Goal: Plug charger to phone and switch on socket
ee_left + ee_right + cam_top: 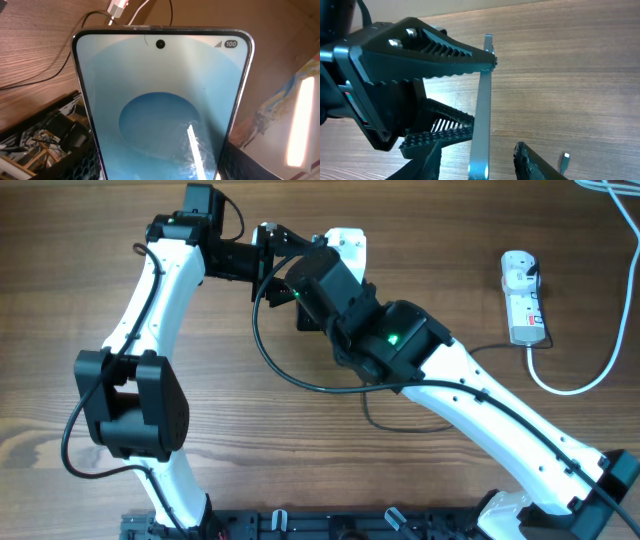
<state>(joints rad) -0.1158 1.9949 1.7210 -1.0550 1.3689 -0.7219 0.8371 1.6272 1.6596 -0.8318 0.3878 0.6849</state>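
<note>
My left gripper [275,245] is shut on the phone [160,100]. Its pale-blue screen with the darker oval fills the left wrist view, a dark finger [82,160] at each lower side. In the right wrist view the phone [482,100] shows edge-on as a silver strip between the left gripper's serrated fingers [435,55]. My right gripper [481,162] is open and straddles that edge, with a gap on both sides. The charger tip [565,160] lies on the table just right of my right finger [535,162]. Its thin black cable [290,375] curls under the arms. The socket [525,298] lies at far right.
A thick white lead [590,375] loops from the socket towards the right edge. Beyond the phone's top, a white plug [118,7] and the black cable [60,70] lie on the wood table [80,240]. The left arm's base stands at bottom left.
</note>
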